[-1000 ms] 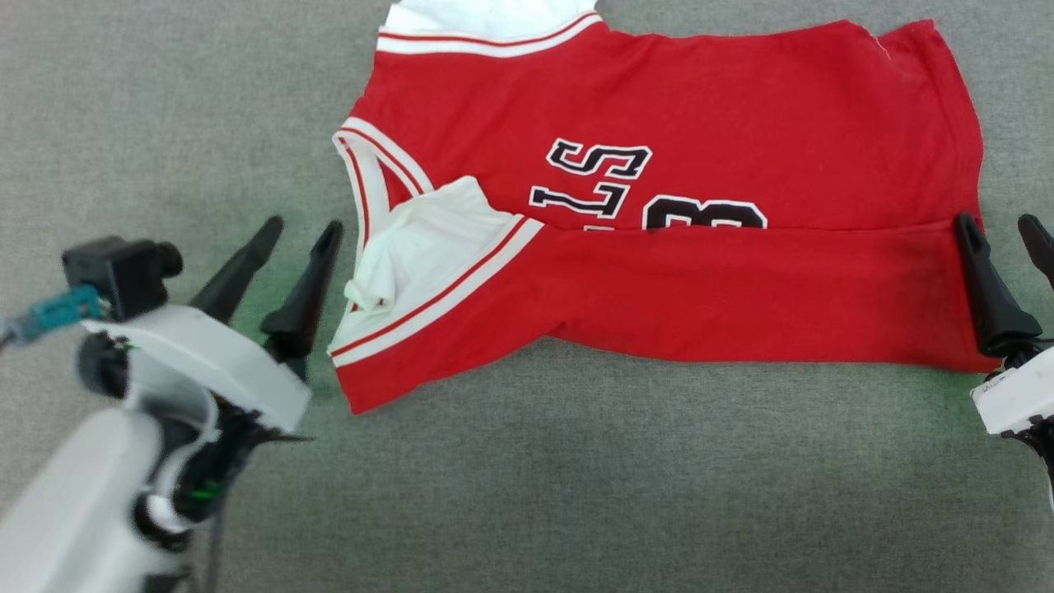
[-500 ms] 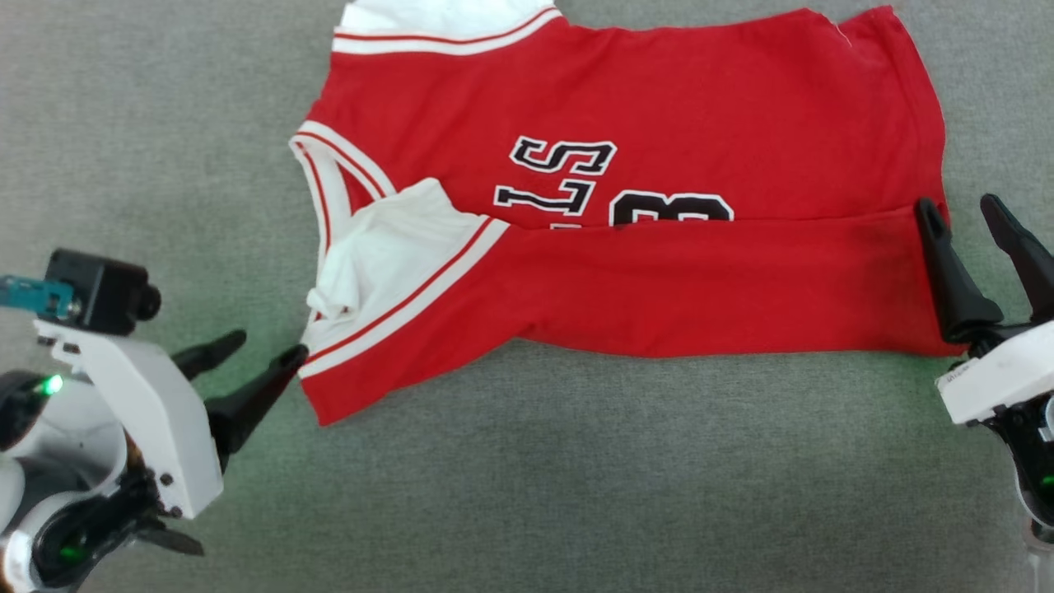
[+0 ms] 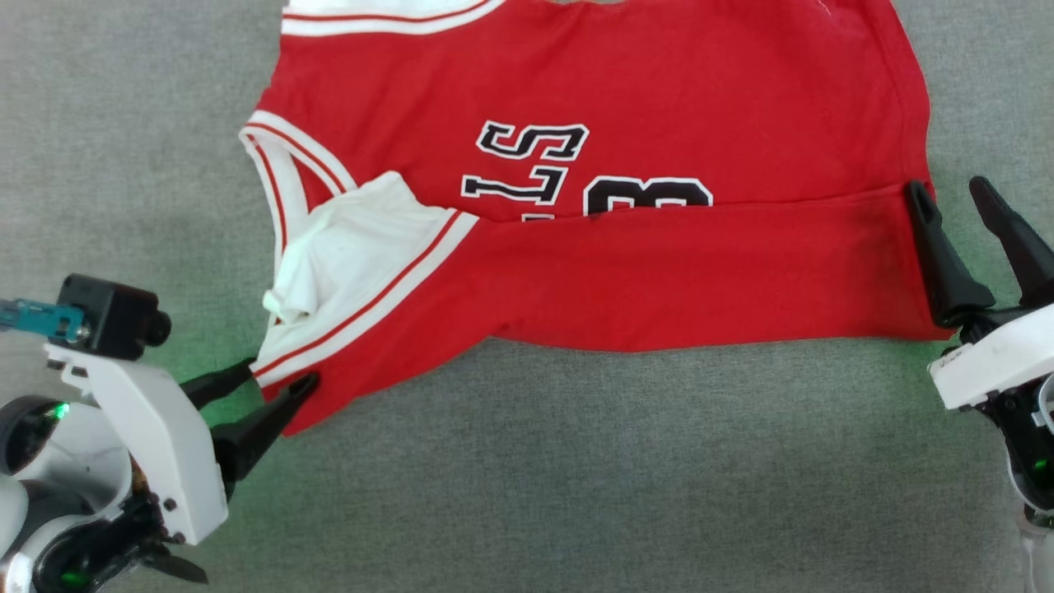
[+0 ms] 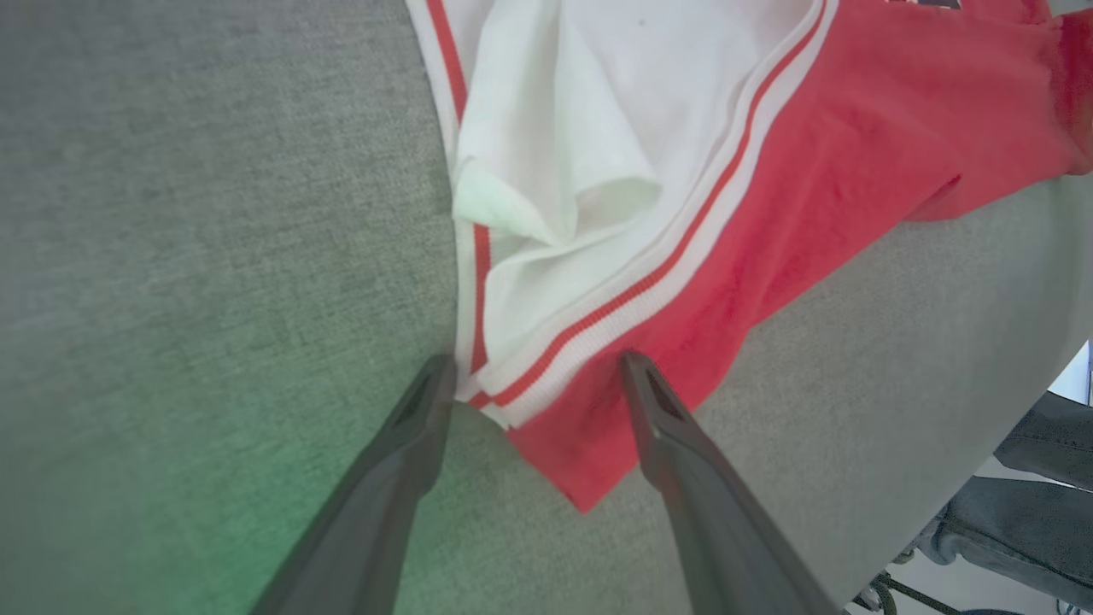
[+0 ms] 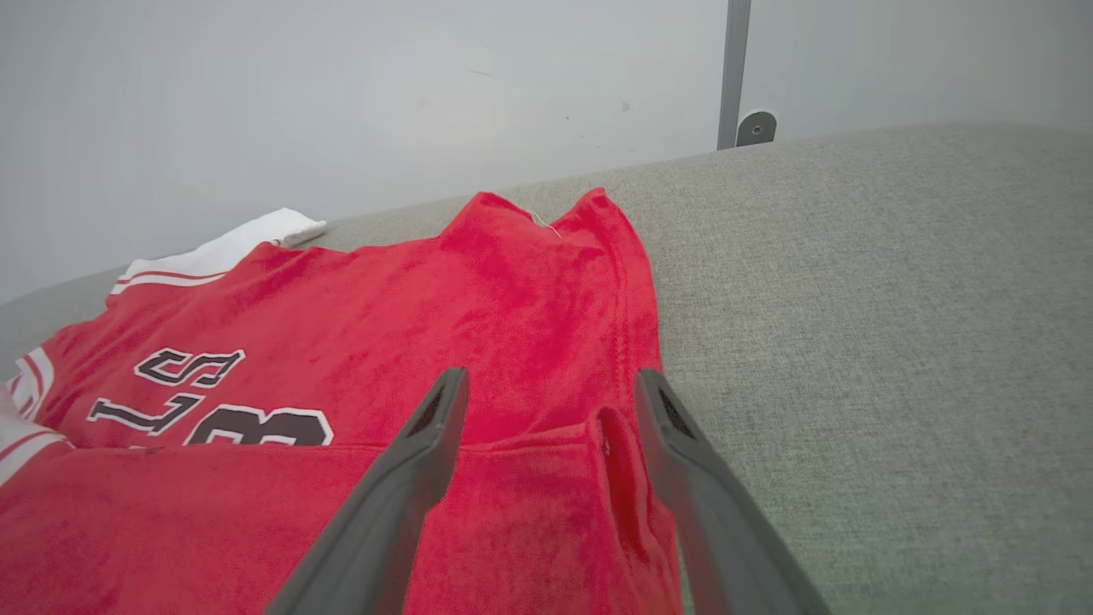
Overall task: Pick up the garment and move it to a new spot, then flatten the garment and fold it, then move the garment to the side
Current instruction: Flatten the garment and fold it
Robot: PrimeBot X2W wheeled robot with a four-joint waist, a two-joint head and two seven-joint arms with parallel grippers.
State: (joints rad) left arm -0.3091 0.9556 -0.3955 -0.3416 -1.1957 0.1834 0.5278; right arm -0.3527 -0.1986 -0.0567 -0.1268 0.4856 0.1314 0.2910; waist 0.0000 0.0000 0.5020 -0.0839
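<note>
Folding step, by the look of it. The garment (image 3: 626,272), a red jersey with black-and-white lettering, is lying spread across the grey fabric surface (image 3: 576,478). Its near long edge is lying turned up over itself, and that flap is covering the lower part of the numerals. A white sleeve panel (image 3: 354,247) is bunching at the left end.

Likely next: both arms closing on the two ends of the near folded edge and carrying it away from the robot for a second fold. That calls for pinching both layers at each end and lifting evenly, so the flap is not sliding apart.

Left gripper (image 3: 278,372): fingers standing wide apart, holding nothing. In the left wrist view this gripper (image 4: 536,360) is straddling the near left corner, the white striped band (image 4: 598,333) sitting between the fingers. One finger is lying over red cloth, the other just beside the band's edge.

Right gripper (image 3: 947,185): also spread wide and gripping nothing. In the right wrist view it (image 5: 553,376) is bracketing the right hem where the flap ends. One finger is lying over the red cloth, the other over grey surface.
</note>
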